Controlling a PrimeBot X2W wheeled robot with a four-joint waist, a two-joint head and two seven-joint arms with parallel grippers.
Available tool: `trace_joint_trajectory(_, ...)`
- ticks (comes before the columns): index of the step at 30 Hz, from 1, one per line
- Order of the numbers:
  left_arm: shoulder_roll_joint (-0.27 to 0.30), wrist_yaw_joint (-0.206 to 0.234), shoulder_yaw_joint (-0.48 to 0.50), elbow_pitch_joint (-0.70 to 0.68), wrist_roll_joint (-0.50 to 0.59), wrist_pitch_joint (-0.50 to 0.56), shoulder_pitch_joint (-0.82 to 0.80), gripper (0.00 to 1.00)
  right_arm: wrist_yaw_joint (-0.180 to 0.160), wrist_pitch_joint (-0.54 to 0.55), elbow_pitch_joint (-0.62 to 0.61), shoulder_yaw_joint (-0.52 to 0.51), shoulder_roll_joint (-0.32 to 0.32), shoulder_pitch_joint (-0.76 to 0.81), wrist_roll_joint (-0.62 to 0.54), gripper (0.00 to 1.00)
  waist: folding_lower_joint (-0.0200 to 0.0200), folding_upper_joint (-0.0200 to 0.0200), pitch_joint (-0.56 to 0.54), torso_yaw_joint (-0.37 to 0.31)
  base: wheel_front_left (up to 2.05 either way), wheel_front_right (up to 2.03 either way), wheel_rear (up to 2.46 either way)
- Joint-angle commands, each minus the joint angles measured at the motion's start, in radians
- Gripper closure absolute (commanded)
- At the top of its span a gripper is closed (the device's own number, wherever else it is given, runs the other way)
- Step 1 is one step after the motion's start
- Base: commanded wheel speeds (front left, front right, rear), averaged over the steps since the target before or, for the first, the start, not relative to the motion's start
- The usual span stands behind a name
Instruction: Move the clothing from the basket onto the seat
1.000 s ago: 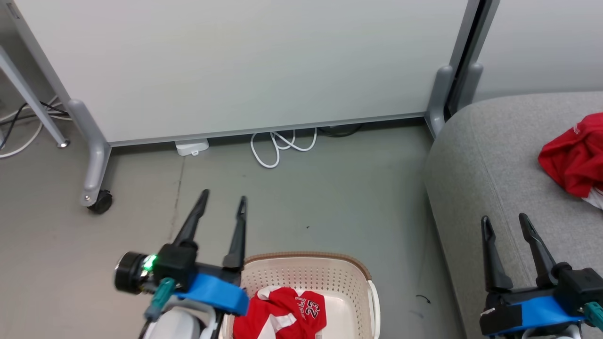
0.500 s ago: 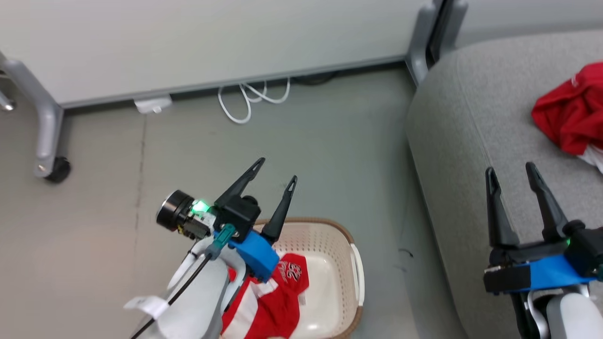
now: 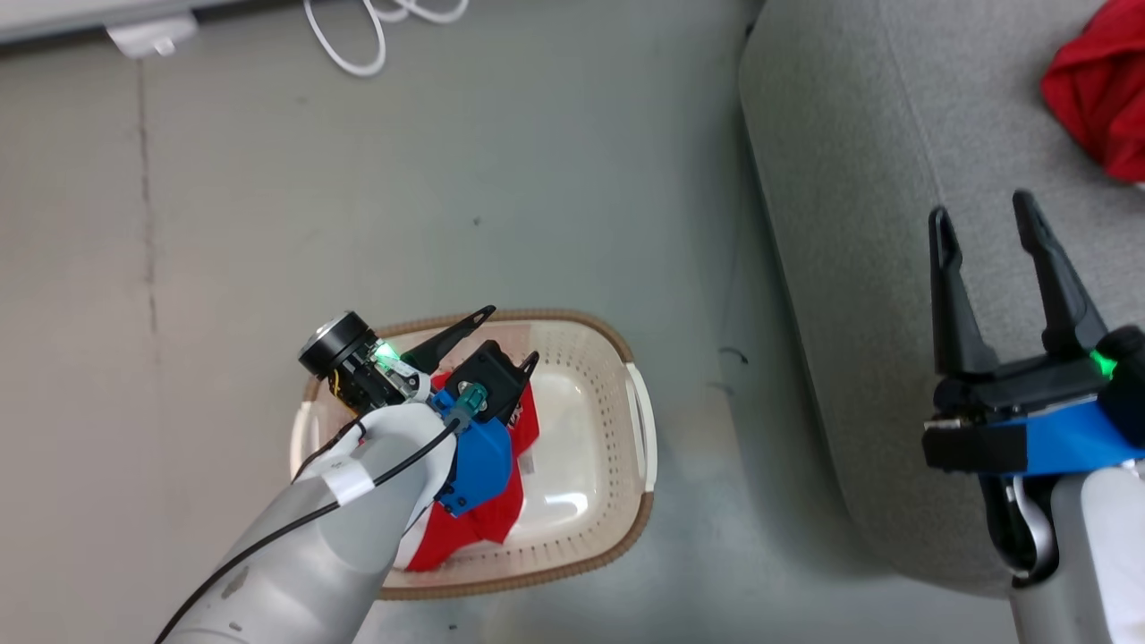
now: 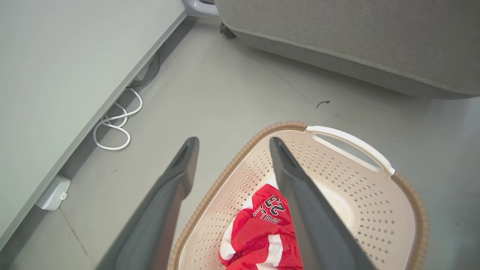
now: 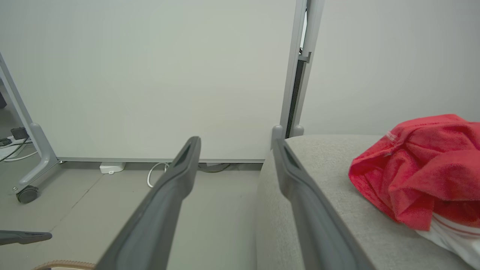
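A red garment [image 3: 501, 505] with white stripes and the number 23 [image 4: 262, 228] lies in the cream basket [image 3: 617, 537], at its left side. My left gripper [image 3: 510, 335] hangs open above that garment, fingers pointing into the basket [image 4: 285, 125], touching nothing. The other red piece of clothing [image 3: 1096, 98] lies crumpled on the grey seat [image 3: 850, 179] at the far right. Open and empty, my right gripper [image 3: 979, 207] hovers over the seat's front part, short of that clothing [image 5: 420, 168]. In the wrist views, both the left gripper [image 4: 233, 141] and the right gripper [image 5: 236, 140] have wide empty gaps.
The basket stands on grey floor just left of the seat [image 4: 337, 37]. A white cable [image 3: 358, 45] and a white adapter [image 3: 148, 36] lie by the foot of a pale wheeled panel [image 5: 150, 75] with a castor [image 5: 26, 194].
The head camera has tilted down, so the whole scene slid upward. My left arm has swung right and tipped down over the basket. The right gripper stays open above the seat.
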Motion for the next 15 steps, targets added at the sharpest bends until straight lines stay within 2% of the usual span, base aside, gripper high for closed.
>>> trace_joint_trajectory(1, -0.001, 0.000, -0.019, 0.018, -0.006, 0.004, -0.027, 0.00, 0.000, -0.001, -0.005, 0.006, -0.008, -0.027, 0.007, 0.00, -0.0003, 0.0000, 0.060, -0.022, 0.00, 0.00, 0.00)
trace_joint_trajectory(10, -0.015, 0.000, -0.214, 0.191, -0.050, 0.121, -0.107, 0.00, 0.000, -0.001, -0.030, 0.043, -0.023, -0.101, 0.015, 0.00, -0.0003, 0.0000, 0.174, -0.045, 0.00, 0.00, 0.00)
trace_joint_trajectory(15, 0.005, 0.000, -0.300, 0.226, -0.087, 0.203, -0.137, 0.00, 0.000, -0.001, -0.041, 0.043, -0.033, -0.123, 0.023, 0.00, -0.0003, 0.0000, 0.236, -0.057, 0.00, 0.00, 0.00)
